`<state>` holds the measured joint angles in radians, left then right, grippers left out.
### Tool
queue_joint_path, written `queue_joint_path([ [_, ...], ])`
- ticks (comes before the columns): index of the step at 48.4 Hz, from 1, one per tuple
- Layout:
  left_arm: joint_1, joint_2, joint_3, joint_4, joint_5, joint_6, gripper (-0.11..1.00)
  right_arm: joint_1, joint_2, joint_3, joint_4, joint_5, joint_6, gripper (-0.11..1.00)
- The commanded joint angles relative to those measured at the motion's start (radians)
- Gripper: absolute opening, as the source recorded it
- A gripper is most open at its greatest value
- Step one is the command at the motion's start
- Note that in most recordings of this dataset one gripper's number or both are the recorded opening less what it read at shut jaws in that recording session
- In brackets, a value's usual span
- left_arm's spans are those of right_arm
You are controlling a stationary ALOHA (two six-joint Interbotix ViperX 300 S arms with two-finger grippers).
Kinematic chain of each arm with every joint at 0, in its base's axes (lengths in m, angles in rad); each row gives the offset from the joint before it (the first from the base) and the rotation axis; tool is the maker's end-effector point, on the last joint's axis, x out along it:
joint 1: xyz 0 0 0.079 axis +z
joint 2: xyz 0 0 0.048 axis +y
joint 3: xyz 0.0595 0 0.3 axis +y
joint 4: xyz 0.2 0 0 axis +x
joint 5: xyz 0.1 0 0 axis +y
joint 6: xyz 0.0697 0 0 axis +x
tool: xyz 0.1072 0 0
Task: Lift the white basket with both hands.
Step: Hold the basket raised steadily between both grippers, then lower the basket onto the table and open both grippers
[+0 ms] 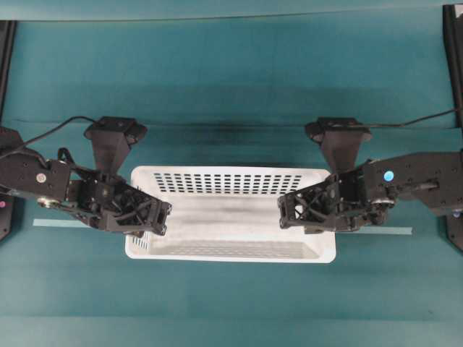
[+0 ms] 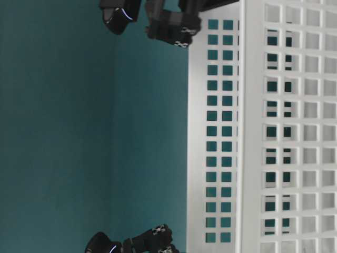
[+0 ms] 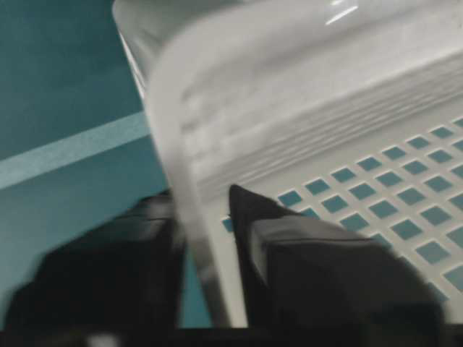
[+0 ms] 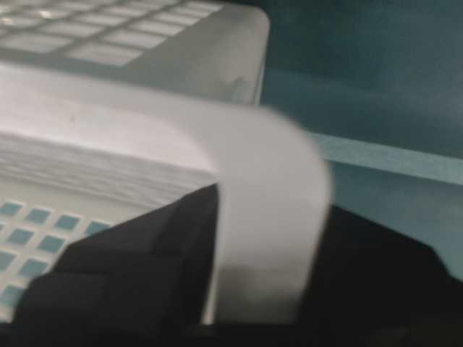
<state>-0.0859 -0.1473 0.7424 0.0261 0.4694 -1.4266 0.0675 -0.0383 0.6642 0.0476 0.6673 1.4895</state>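
Because the white basket point(image 1: 231, 189) spans the middle of the teal table point(image 1: 231, 87) with one short wall toward each arm, I judge the step in hand to be the two-sided grip on its rim, and doing it well means matching the two sides: each jaw pair should bite squarely over the rolled rim, at the same point along each short wall, so that the load rises level and does not swing. In the overhead view the left gripper point(image 1: 148, 217) sits at the basket's nine o'clock end and the right gripper point(image 1: 293, 208) at its three o'clock end, each reaching over the wall with its tip above the basket's interior. In the left wrist view the rim passes between two black fingers point(image 3: 311, 267), one outside the wall and one inside over the slotted surface; a little gap shows beside the plastic, so I read these jaws as parted around the rim and straddling it, not squeezing it. In the right wrist view the rim likewise runs between the dark fingers point(image 4: 130, 267), one on either side, again spread around the plastic; I cannot tell from the blur whether either finger touches it. A pale tape line point(image 1: 58, 223) runs under the basket from nine to three o'clock. I would want both pairs firmly pressed on the rim before any upward move, since a loose side would tip the basket.
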Motion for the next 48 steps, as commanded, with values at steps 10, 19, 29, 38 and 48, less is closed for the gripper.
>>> queue_joint_path([
  [10,0.005,-0.002,-0.008,0.008,-0.014,0.005,0.88,0.002,0.015,-0.003,-0.021,-0.014,-0.009,0.91],
  [19,0.005,-0.006,-0.011,0.008,-0.014,0.005,0.85,-0.011,0.012,-0.002,-0.029,-0.009,-0.011,0.97],
  [29,0.009,-0.038,-0.021,0.008,-0.012,0.011,0.86,-0.028,-0.032,0.002,-0.028,0.006,-0.005,0.97],
  [38,0.011,-0.080,-0.006,0.008,-0.003,0.003,0.86,-0.043,-0.072,0.002,-0.029,0.044,-0.009,0.97],
  [48,0.012,-0.144,-0.014,0.008,-0.002,0.005,0.86,-0.052,-0.143,-0.006,-0.037,0.075,-0.018,0.97],
])
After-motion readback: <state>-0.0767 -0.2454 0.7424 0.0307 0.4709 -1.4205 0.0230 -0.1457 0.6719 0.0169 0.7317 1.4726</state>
